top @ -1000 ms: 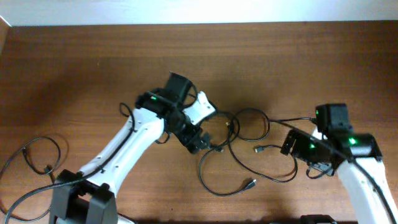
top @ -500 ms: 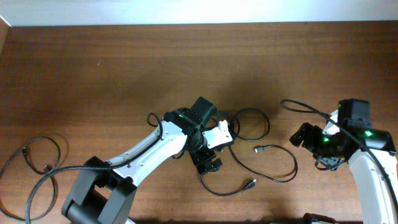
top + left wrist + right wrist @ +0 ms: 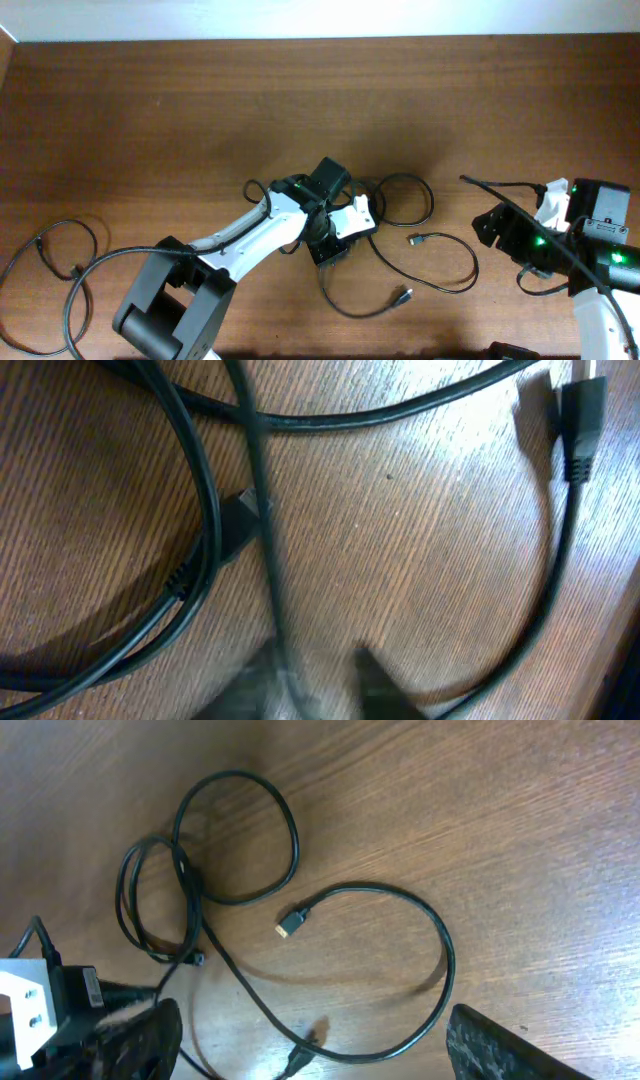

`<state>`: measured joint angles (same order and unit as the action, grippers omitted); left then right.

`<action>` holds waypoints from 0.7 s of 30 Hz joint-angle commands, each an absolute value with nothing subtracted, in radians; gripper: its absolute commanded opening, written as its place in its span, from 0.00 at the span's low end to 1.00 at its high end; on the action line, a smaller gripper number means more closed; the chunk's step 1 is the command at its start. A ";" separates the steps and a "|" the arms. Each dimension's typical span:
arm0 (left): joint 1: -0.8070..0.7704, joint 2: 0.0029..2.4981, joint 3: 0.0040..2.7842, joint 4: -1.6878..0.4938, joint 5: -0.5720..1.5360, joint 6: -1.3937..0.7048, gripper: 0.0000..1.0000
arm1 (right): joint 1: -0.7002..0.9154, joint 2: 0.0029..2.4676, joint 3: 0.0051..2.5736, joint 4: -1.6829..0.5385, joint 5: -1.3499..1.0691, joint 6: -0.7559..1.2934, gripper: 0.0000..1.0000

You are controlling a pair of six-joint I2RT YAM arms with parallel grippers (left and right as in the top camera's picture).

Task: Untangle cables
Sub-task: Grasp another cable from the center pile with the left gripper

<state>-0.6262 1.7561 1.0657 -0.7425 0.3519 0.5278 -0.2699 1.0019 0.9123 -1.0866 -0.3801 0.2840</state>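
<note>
Black cables lie tangled at the table's middle, with loops [image 3: 432,205] and a long curl [image 3: 470,262] ending in a plug [image 3: 415,239]. My left gripper [image 3: 328,252] is low over the tangle's left side. In the left wrist view one cable [image 3: 262,510] runs down between its blurred fingers [image 3: 375,685], close to the left one, and wood shows in the gap on the right. The left gripper [image 3: 320,685] is narrowly open. My right gripper [image 3: 487,228] hangs to the right of the cables. This gripper [image 3: 320,1050] is wide open, and the curl [image 3: 447,960] lies on the table below it.
Another black cable [image 3: 78,270] loops at the table's left front edge. A loose plug [image 3: 404,295] lies near the front. The pale wall runs along the table's far edge [image 3: 320,38].
My left gripper has moved right onto the tangle and its jaws have narrowed around a cable. My right arm has risen a little, still beside the cables.
</note>
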 commanded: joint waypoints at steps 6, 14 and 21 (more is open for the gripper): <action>-0.593 1.615 1.176 -0.749 0.264 0.446 0.00 | -0.276 0.992 0.920 -1.126 -0.390 0.243 0.83; -0.581 1.262 1.400 -0.609 0.051 0.366 0.00 | -0.276 0.992 0.920 -1.145 -0.398 0.192 0.82; -0.579 1.092 1.410 -0.342 -0.008 0.368 0.00 | -0.276 0.992 0.920 -1.149 -0.450 0.125 0.83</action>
